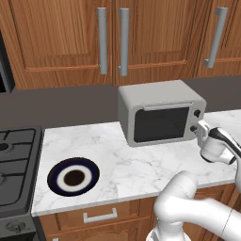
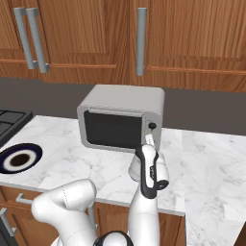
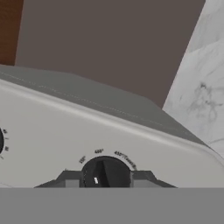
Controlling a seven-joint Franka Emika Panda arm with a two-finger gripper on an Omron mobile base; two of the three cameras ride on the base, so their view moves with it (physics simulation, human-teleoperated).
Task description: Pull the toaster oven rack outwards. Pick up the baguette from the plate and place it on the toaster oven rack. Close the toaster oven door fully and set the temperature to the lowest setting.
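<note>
My jaws pinch the small hard knob on the toaster oven; I grip its ridge and turn slowly.

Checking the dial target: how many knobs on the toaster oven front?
2: upper small dark knob and lower small dark knob, stacked right of the dark glass door on the light-grey metal toaster oven.

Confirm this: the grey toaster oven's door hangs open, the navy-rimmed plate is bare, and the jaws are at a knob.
Not quite. The boxy light-grey toaster oven has its glass door shut, as the left base view shows. The rest holds: the round navy-rimmed plate is bare, and the jaws of the gripper sit at a dark knob.
</note>
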